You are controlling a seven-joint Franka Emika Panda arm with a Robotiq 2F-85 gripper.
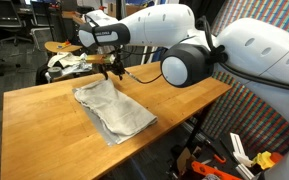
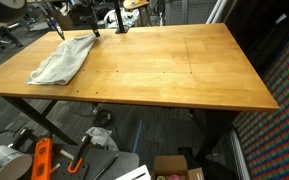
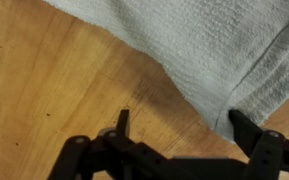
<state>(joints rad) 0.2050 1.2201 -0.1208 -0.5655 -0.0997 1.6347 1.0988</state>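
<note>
Gripper (image 3: 184, 128) is hovering with its fingers spread wide, holding nothing. Directly beneath it, bare table (image 3: 54, 80) is showing. Just ahead, the towel (image 3: 204, 40) is lying rumpled on the wood, its near edge running under one fingertip and spreading away beyond.

- Cloth (image 1: 112, 108) is lying on the table (image 1: 39, 125), close to one corner.
- Gripper (image 1: 112, 72) is hovering over the cloth's end nearest the table edge.
</note>
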